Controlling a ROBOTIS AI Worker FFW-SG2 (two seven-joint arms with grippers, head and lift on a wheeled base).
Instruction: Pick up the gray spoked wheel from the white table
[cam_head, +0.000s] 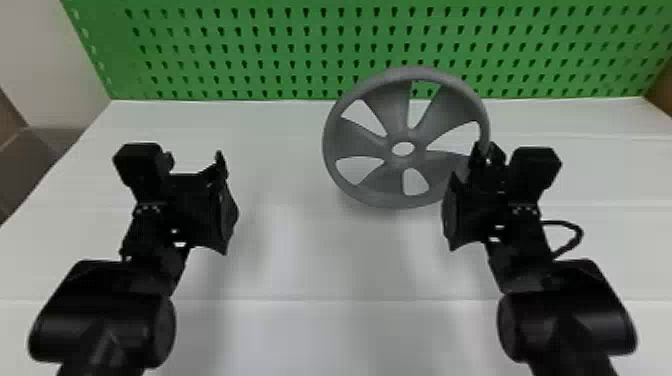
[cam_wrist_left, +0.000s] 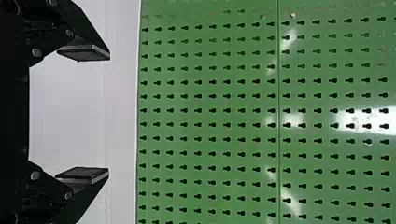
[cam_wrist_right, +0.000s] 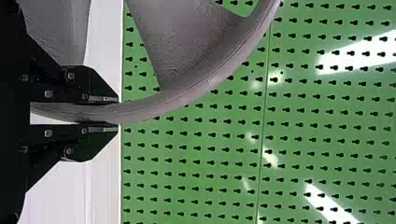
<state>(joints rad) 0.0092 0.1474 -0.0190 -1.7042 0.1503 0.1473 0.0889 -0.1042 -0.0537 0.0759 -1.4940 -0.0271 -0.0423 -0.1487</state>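
Right pincer (cam_head: 486, 154) closed on gray wheel (cam_head: 392, 110), partly hiding rim (cam_head: 407, 74); left pincer (cam_head: 195, 161) wide open, empty.

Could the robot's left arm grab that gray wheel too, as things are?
Probably, by reaching across: the left gripper is open, and nothing visible blocks its way to the wheel.

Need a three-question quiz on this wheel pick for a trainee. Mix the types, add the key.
1. Which gripper is closed on the gray spoked wheel?
a) left
b) right
c) both
d) neither

2. True or false: the left gripper is open, with nothing between its fingers.

3. Fill in: behind the white table stands a green ____ with rows of holes.

Key: 1 b, the right gripper has the rim between its fingers; 2 true; 3 pegboard.
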